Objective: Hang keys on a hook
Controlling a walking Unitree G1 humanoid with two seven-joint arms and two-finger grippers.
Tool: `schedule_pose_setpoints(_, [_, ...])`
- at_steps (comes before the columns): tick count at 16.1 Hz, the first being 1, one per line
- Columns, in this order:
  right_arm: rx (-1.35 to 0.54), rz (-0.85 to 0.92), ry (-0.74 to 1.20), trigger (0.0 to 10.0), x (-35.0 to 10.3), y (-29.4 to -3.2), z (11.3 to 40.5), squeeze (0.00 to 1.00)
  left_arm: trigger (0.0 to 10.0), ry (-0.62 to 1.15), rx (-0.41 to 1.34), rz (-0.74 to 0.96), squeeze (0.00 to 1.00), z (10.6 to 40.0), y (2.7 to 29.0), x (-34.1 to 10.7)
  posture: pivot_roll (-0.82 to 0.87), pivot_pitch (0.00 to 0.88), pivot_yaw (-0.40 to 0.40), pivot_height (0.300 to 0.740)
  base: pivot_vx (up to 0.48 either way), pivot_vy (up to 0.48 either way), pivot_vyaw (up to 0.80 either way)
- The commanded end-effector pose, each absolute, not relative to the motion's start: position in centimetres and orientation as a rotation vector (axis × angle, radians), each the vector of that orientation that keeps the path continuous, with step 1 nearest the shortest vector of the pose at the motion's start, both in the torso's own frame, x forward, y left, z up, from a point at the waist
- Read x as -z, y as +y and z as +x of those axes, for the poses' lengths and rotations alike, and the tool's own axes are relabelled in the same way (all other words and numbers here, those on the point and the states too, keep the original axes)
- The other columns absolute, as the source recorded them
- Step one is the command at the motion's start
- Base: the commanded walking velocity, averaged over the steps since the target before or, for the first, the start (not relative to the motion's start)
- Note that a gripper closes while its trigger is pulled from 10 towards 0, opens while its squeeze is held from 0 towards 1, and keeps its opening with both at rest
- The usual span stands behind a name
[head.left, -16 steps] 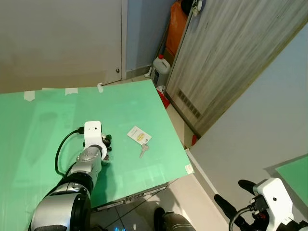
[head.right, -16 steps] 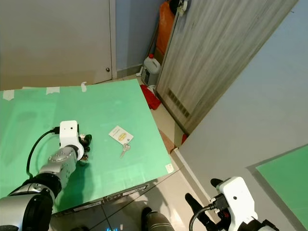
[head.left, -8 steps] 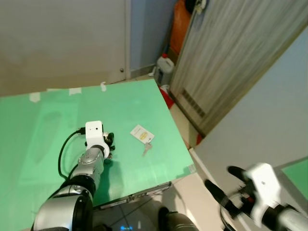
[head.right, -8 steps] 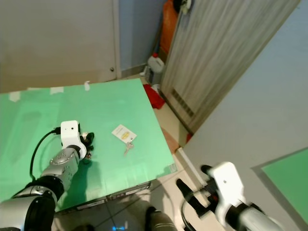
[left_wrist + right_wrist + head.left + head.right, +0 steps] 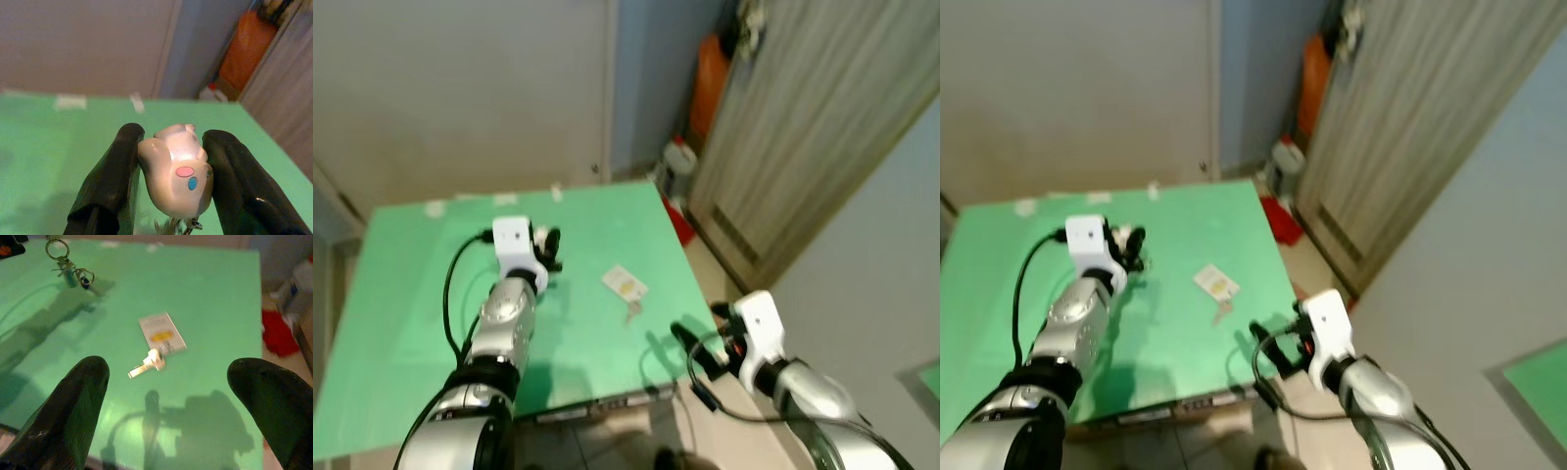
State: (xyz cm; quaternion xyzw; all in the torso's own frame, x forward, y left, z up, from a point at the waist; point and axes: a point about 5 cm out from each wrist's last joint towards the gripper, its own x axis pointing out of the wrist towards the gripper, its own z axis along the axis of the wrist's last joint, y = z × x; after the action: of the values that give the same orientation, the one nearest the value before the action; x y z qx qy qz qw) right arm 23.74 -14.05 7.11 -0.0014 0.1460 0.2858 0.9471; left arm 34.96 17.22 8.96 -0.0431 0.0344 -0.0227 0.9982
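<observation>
Left wrist view shows the left pincer (image 5: 171, 196) pinching a small glossy figurine charm (image 5: 177, 169), rounded and pale with a pink and a blue spot, its two black fingers pressed against either flank. Metal rings and keys (image 5: 73, 274) dangle beneath the charm, seen in the right wrist view hanging above the green tabletop (image 5: 411, 294). That grip looks risky: the charm is smooth and bulbous, so it could squirt out from between the fingers, and the loose keys below could swing as the arm travels, making it hard to catch a ring on a hook. No hook can be made out in these frames, so the robot likely has to turn and walk with the load, which adds sway.

A second key (image 5: 146, 364) lies flat on the matte tabletop, touching a white card-like tag (image 5: 161, 333) with a yellow mark. The right pincer (image 5: 171, 396) hovers near the tabletop's edge, fingers spread wide and empty, above that key; reaching for it could nudge the thin tag off the edge.
</observation>
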Motion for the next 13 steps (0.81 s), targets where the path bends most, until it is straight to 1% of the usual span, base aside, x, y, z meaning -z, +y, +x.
schedule_pose_setpoints(1, [-0.569, -0.015, 0.273, 10.0, -6.8, -13.5, 24.8, 0.00, 0.0, 0.001, 0.080, -0.032, 0.00, 34.6, 16.9, -10.1, 0.04, 0.000, -0.035, 0.740, 0.000, 0.000, 0.00])
schedule_pose_setpoints(2, [-0.549, -0.017, 0.239, 10.0, -6.9, -13.0, 25.8, 0.00, 0.0, -0.030, 0.086, -0.013, 0.00, 34.2, 17.3, -10.7, 0.05, 0.000, -0.009, 0.740, 0.000, 0.000, 0.00])
schedule_pose_setpoints(4, [-0.449, -0.015, 0.162, 10.0, -7.5, -12.7, 28.0, 0.00, 0.0, -0.095, 0.102, 0.064, 0.00, 32.6, 18.3, -12.2, 0.06, 0.000, 0.052, 0.740, 0.000, 0.000, 0.00])
schedule_pose_setpoints(6, [-0.405, 0.005, 0.128, 10.0, -7.7, -12.3, 28.6, 0.00, 0.0, -0.141, 0.112, 0.095, 0.00, 31.4, 18.8, -13.7, 0.06, 0.000, 0.073, 0.740, 0.000, 0.000, 0.00])
schedule_pose_setpoints(7, [-0.394, 0.014, 0.119, 10.0, -7.7, -12.1, 28.9, 0.00, 0.0, -0.151, 0.126, 0.126, 0.00, 31.0, 18.7, -14.1, 0.06, 0.000, 0.077, 0.740, 0.000, 0.000, 0.00])
schedule_pose_setpoints(9, [-0.378, 0.011, 0.082, 10.0, -7.7, -11.6, 29.4, 0.00, 0.0, -0.184, 0.167, 0.196, 0.00, 29.1, 17.8, -15.4, 0.06, 0.000, 0.108, 0.740, 0.000, 0.000, 0.00])
schedule_pose_setpoints(10, [-0.360, 0.017, 0.062, 10.0, -8.0, -11.6, 29.8, 0.00, 0.0, -0.198, 0.186, 0.202, 0.00, 28.2, 17.4, -16.0, 0.05, 0.000, 0.110, 0.740, 0.000, 0.000, 0.00])
schedule_pose_setpoints(12, [-0.328, 0.041, 0.027, 10.0, -8.7, -11.8, 30.4, 0.00, 0.0, -0.186, 0.190, 0.172, 0.00, 27.0, 17.2, -15.5, 0.04, 0.000, 0.111, 0.740, 0.000, 0.000, 0.00])
schedule_pose_setpoints(13, [-0.323, 0.110, -0.032, 10.0, -9.8, -12.0, 30.4, 0.00, 0.0, -0.182, 0.147, 0.135, 0.00, 26.0, 17.7, -14.5, 0.02, 0.000, 0.100, 0.740, 0.000, 0.000, 0.00])
